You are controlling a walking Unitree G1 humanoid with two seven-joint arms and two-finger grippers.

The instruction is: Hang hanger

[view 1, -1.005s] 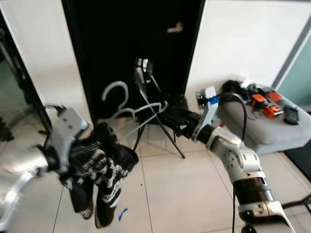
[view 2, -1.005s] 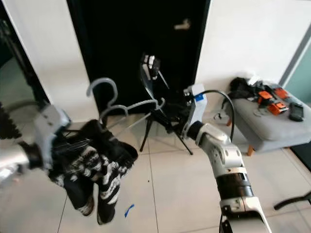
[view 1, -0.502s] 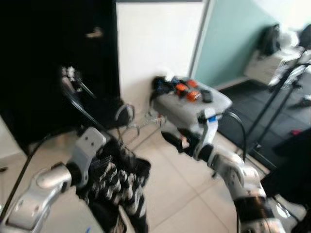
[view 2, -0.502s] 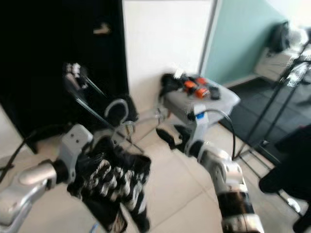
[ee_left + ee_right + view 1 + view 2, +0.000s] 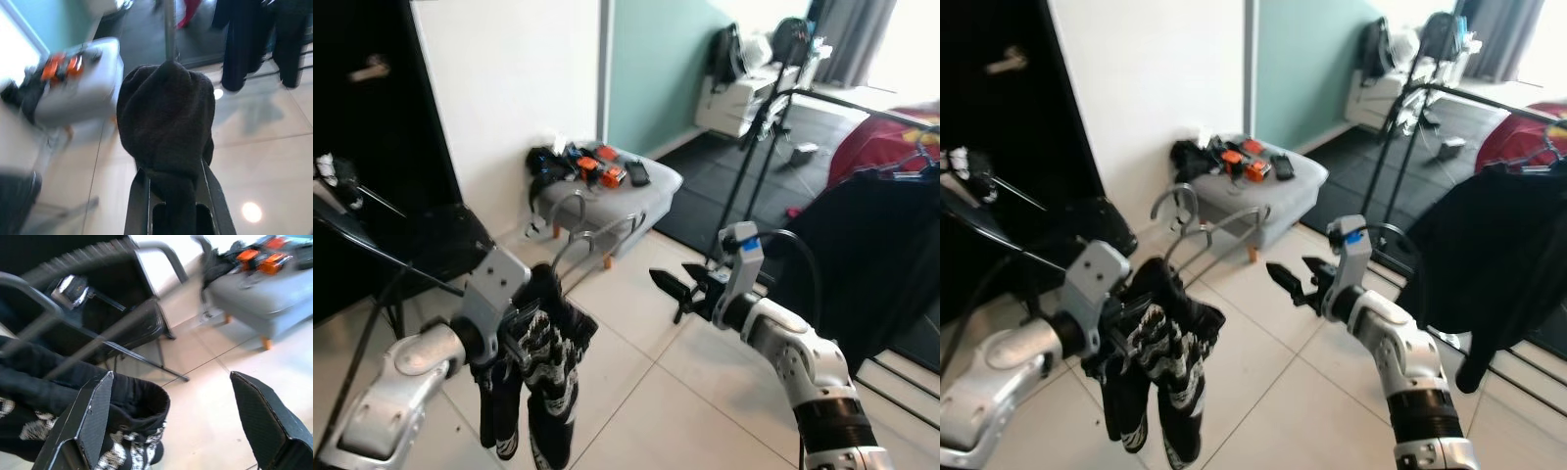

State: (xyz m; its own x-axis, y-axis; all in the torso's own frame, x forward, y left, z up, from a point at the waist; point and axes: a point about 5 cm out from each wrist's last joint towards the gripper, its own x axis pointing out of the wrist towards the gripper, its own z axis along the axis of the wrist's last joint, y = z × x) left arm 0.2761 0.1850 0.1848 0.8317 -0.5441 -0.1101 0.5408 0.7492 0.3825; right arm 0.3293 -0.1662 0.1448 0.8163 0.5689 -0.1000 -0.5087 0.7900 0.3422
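Left gripper (image 5: 168,215) clamps black-and-white patterned garment (image 5: 543,377) on grey wire hanger (image 5: 570,230); hook up, toward black clothes rail (image 5: 847,98) far right; right gripper (image 5: 677,286) spread, empty

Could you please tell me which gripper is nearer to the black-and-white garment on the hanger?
Left. The left gripper is clamped on the black-and-white garment, while the right gripper hovers open beside it, apart.

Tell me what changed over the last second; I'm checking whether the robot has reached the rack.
The camera swung right: the black door slid to the left edge, and the clothes rack with hanging dark garments came into view. The left gripper stays shut on the hanger with its black-and-white garment; the right gripper stays open and empty. The hanger is not yet hung.
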